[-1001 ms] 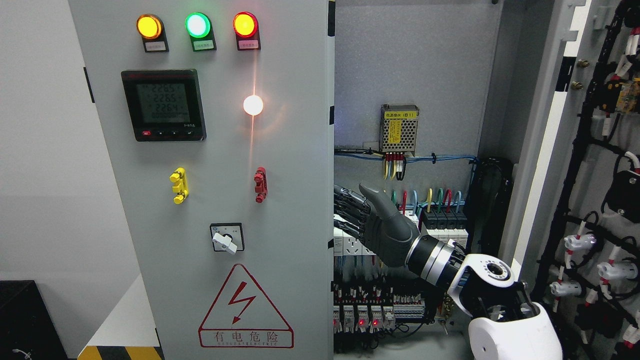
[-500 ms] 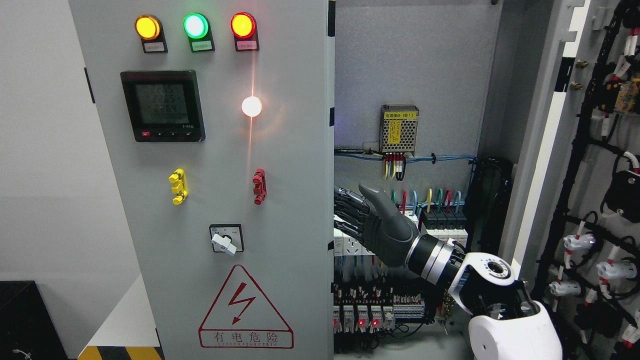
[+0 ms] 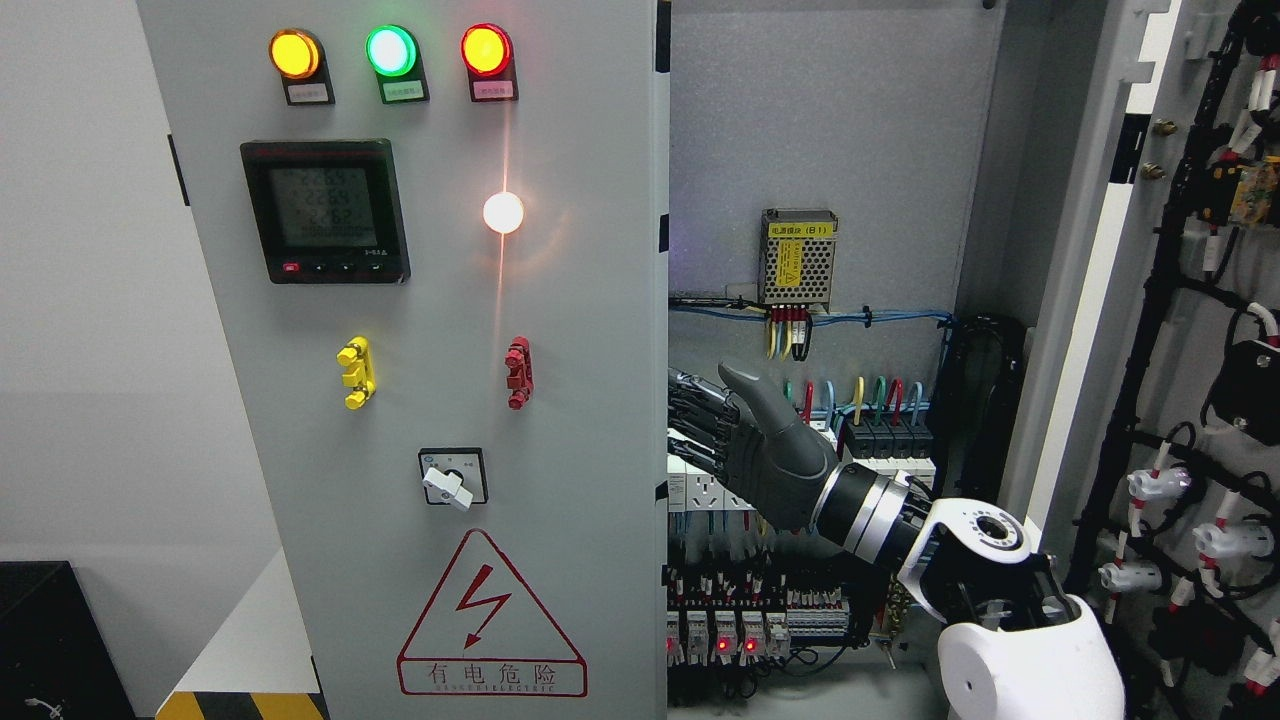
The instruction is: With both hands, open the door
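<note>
The grey left door (image 3: 580, 400) of the electrical cabinet carries three lit lamps, a meter, a rotary switch and a shock warning sign. It stands slightly ajar. My right hand (image 3: 700, 430) reaches in from the lower right, inside the cabinet, at the door's free edge. Its dark fingers (image 3: 695, 420) are stretched out towards the inner side of that edge, thumb raised, and the fingertips are hidden behind the door. The right door (image 3: 1200, 350) is swung wide open at the far right, its wired inner face showing. My left arm is out of view.
Inside the cabinet a perforated power supply (image 3: 798, 258) sits on the back panel (image 3: 830, 120), above coloured wires and rows of terminals (image 3: 750, 620). A black box (image 3: 50, 640) stands at the lower left, and a yellow-black striped edge (image 3: 240, 705) shows below the left door.
The left door has shifted a few pixels to the left. My right hand has risen slightly at its edge.
</note>
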Available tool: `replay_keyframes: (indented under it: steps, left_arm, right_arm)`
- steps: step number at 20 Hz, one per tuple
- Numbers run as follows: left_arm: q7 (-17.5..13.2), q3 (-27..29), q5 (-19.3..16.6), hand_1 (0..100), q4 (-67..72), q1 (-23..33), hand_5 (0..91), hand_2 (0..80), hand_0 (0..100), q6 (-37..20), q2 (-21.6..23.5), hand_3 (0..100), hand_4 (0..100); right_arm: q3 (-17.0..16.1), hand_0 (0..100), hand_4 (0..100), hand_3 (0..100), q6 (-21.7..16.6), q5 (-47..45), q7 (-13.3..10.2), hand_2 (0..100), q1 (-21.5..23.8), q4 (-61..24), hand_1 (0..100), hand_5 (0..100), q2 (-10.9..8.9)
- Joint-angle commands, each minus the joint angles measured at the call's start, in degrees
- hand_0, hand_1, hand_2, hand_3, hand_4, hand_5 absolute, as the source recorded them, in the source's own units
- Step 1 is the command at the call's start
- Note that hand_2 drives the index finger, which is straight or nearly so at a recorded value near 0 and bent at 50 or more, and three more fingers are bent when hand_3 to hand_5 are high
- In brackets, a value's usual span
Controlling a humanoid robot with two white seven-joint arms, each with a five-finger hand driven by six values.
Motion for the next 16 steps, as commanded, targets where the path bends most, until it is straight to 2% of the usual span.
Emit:
replay_keyframes:
  steps: [1, 16]
  left_arm:
    - [-0.01, -1.41, 0.0, 0, 0.0, -1.58, 0.0, 0.0, 0, 0.02, 0.0, 0, 0]
    - [-0.01, -1.41, 0.0, 0, 0.0, -1.58, 0.0, 0.0, 0, 0.02, 0.0, 0, 0]
  right_arm:
    - [0.88, 19, 0, 0, -0.09, -0.02, 0.05, 0, -0.47, 0.79, 0, 0, -0.01]
    - [0.97, 19, 0, 0, -0.09, -0.02, 0.22, 0, -0.47, 0.88, 0, 0, -0.01]
